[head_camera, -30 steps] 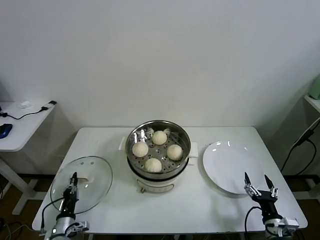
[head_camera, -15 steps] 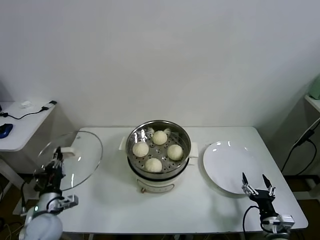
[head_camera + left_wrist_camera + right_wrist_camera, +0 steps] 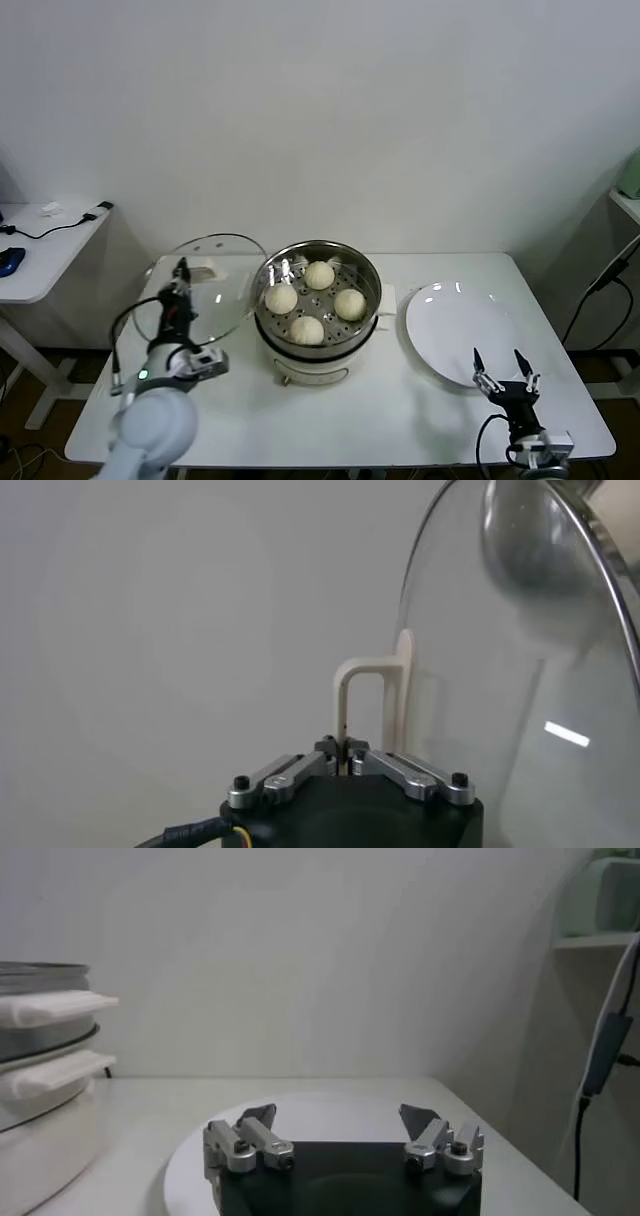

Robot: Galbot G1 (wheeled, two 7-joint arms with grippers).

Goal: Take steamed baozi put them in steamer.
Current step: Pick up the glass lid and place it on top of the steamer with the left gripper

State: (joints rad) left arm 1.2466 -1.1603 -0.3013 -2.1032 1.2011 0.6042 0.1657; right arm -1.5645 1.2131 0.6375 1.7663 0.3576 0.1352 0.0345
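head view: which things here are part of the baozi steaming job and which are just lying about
Part of the job:
- four steamed baozi, all in the steamer
- glass lid, held up by its handle in the shut left end effector

Just lying about:
- empty white plate
- open right end effector, idle by the plate
- side table with cables

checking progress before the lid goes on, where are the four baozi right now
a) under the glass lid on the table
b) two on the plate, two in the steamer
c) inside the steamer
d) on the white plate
c: all four baozi sit on the perforated tray inside the steamer, the white plate is bare, and the left gripper holds the glass lid lifted beside the pot.
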